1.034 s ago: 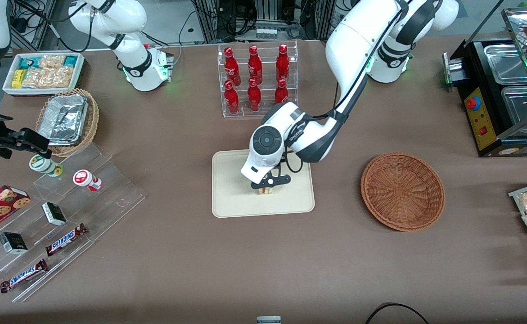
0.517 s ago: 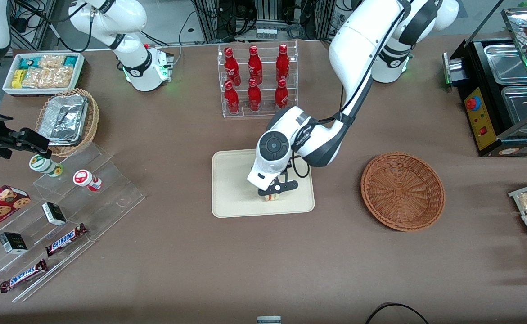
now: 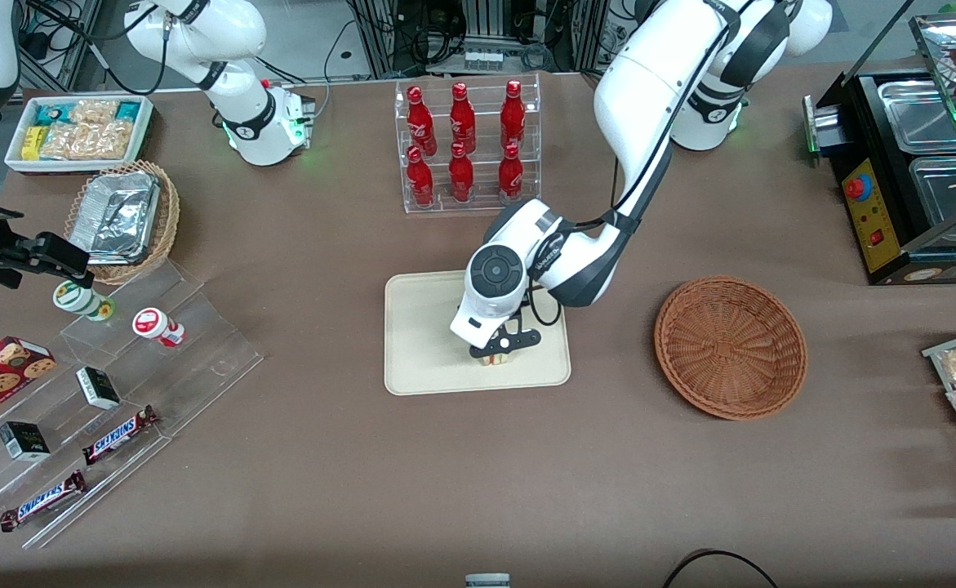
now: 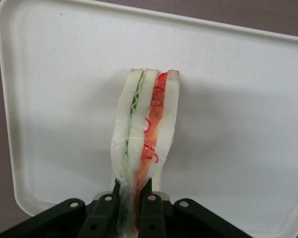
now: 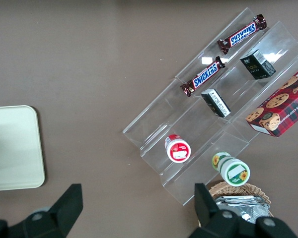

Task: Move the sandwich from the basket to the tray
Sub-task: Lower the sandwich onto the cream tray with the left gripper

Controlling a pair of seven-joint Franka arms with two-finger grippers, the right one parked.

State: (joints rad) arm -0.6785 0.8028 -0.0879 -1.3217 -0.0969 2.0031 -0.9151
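Observation:
My left gripper hangs low over the cream tray, on the part nearer the front camera. It is shut on the sandwich, a pale wedge whose lower end shows under the black fingers. The wrist view shows the sandwich squeezed at its narrow end by my gripper, green and red filling along its edge, with the tray filling the background. The reddish-brown wicker basket sits beside the tray toward the working arm's end, with nothing in it.
A clear rack of red bottles stands farther from the camera than the tray. Toward the parked arm's end are clear stepped shelves with snacks, a tan basket with foil containers and a white bin of snack packs. A black warmer stands at the working arm's end.
Over the last second the gripper, holding the sandwich, shifted over the tray toward the basket and a little nearer the camera, then settled with little further motion.

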